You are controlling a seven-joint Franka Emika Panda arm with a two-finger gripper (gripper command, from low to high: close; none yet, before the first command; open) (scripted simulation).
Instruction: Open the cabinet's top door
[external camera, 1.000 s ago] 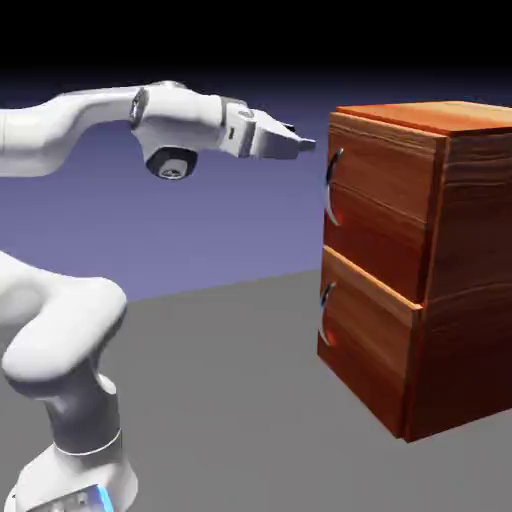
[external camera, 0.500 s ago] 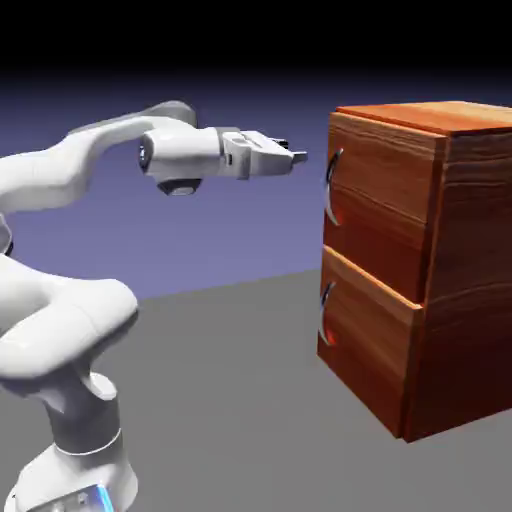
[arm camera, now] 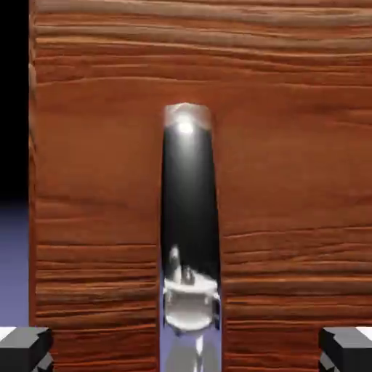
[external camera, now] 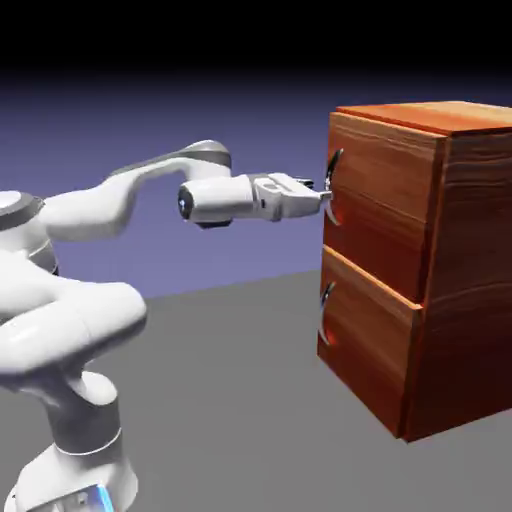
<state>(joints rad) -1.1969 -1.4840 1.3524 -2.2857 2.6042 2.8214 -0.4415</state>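
Gripper (external camera: 326, 196) spread wide, holding nothing, its fingertips astride the top door's handle (arm camera: 190, 211).

On the grey floor (external camera: 230, 400) there is standing the reddish-brown wooden cabinet (external camera: 475, 270), upright, at the exterior view's right. The white robot's base (external camera: 75, 480) is also on this floor, at the lower left.

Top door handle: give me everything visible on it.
The top door's handle is a curved, upright silver bar, glossy and metallic-looking, mirroring pale shapes lower down. It bows out from the wood-grain top door, near the edge farther from the cabinet's visible side; the door looks closed. In the hand view its upper end meets the wood and its lower end is out of frame. The open fingers stand either side, with gaps; no contact visible there.
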